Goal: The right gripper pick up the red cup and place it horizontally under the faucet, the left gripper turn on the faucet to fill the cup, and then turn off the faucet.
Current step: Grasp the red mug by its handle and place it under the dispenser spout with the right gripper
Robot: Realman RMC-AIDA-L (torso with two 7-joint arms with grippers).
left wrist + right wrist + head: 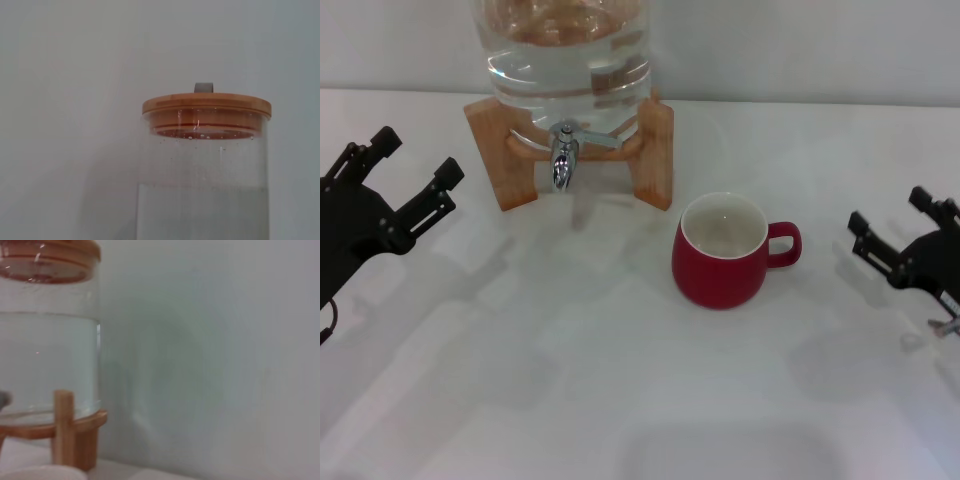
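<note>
The red cup (pixel 720 258) stands upright on the white table, to the right of and nearer than the faucet, with its handle pointing right. Its white rim just shows in the right wrist view (pixel 40 473). The chrome faucet (pixel 563 157) sticks out of the clear water jug (pixel 568 50) on its wooden stand (pixel 655 150), lever pointing right. My left gripper (pixel 417 157) is open and empty at the left, level with the stand. My right gripper (pixel 890 211) is open and empty at the right edge, apart from the cup's handle.
The jug holds water and has a wooden lid (pixel 206 105), seen in the left wrist view. A pale wall stands behind the jug. The white table (pixel 620 400) stretches toward me in front of the cup.
</note>
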